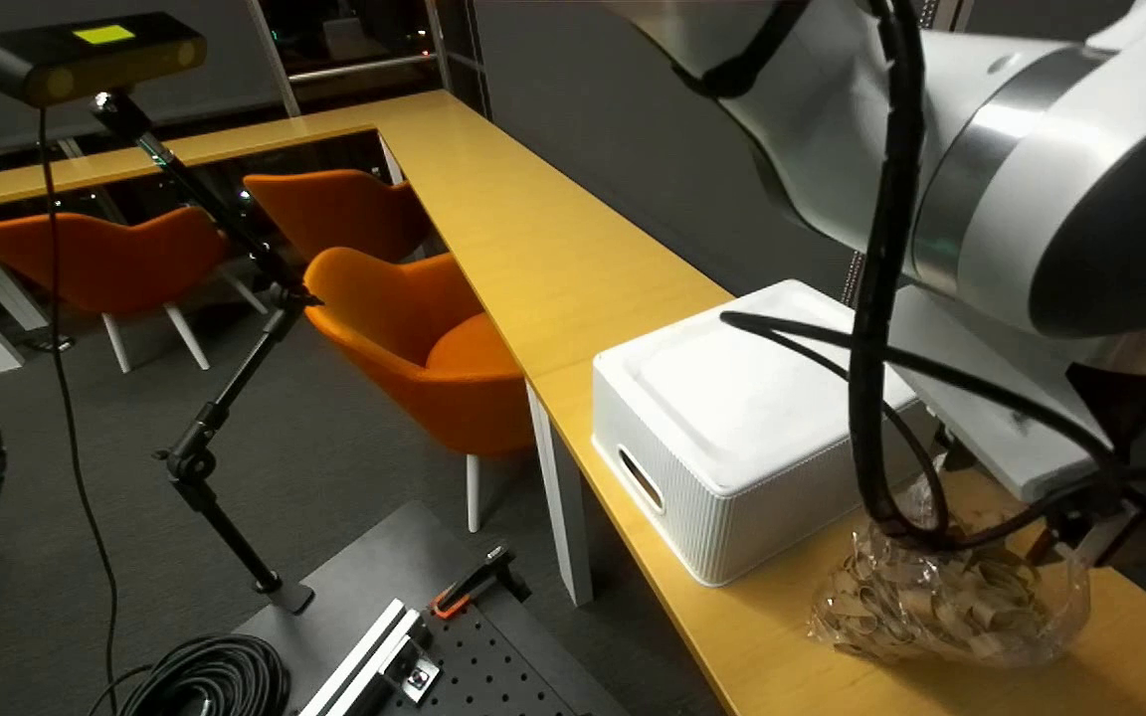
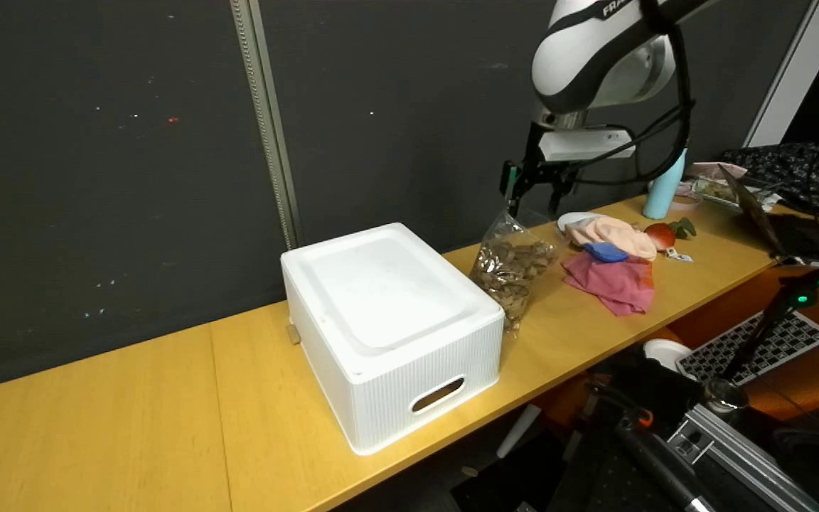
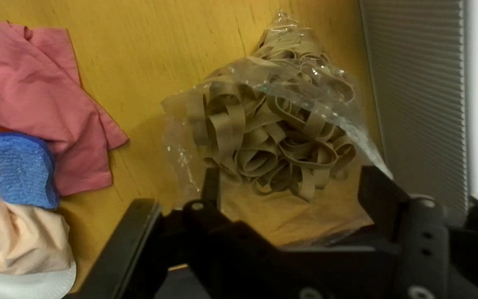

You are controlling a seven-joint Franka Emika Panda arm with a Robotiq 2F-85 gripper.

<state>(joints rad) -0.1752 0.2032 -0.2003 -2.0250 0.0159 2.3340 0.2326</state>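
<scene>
My gripper (image 3: 291, 178) is open, its black fingers wide apart with nothing held between them. It hangs over the top of a clear plastic bag (image 3: 272, 137) full of tan looped bands. The bag's thin film reaches up around the fingers; whether they touch it I cannot tell. In both exterior views the bag (image 1: 941, 607) (image 2: 512, 274) stands on the wooden table against the side of a white ribbed box (image 2: 395, 306). The box's wall also shows at the right of the wrist view (image 3: 421, 104). In an exterior view the gripper (image 2: 534, 208) points down just above the bag.
A pink cloth (image 3: 56, 95), a blue sponge (image 3: 21, 168), a peach cloth (image 3: 19, 236) and a white plate (image 3: 23, 286) lie beside the bag. A light blue bottle (image 2: 665, 186) and a laptop (image 2: 793, 227) stand farther along the table. A dark wall (image 2: 409, 121) runs behind.
</scene>
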